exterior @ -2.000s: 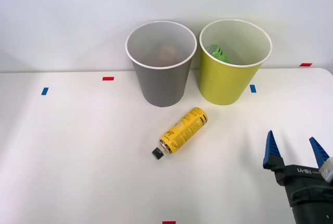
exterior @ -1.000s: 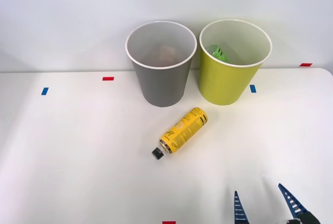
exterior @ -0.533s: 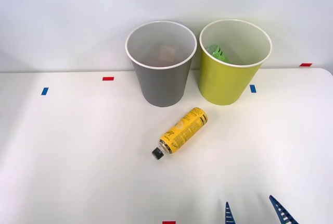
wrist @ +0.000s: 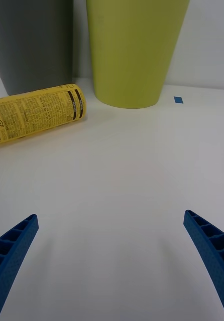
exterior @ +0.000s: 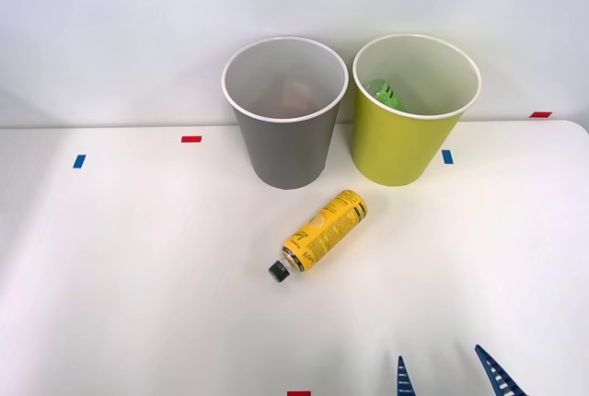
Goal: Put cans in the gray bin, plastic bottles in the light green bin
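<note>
The right claw (exterior: pixel 447 374) sits at the bottom right edge of the front view, its two blue ribbed fingers spread apart and holding nothing, low over the white table (exterior: pixel 138 276).

Up and left of the claw, near the frame's centre, the bottle (exterior: pixel 318 233) lies on its side on the table. Its long axis runs diagonally: the black cap points to the lower left, the base to the upper right, toward the gap between the two bins.

Behind it, in the upper middle, stand the gray bin (exterior: pixel 283 112) on the left and the green bin (exterior: pixel 412 112) on the right, close together.

Something green shows inside the green bin, and a faint pale shape in the gray one; neither can be identified. Judging by this, the bottle remains to be grasped and dropped in the green bin.
</note>
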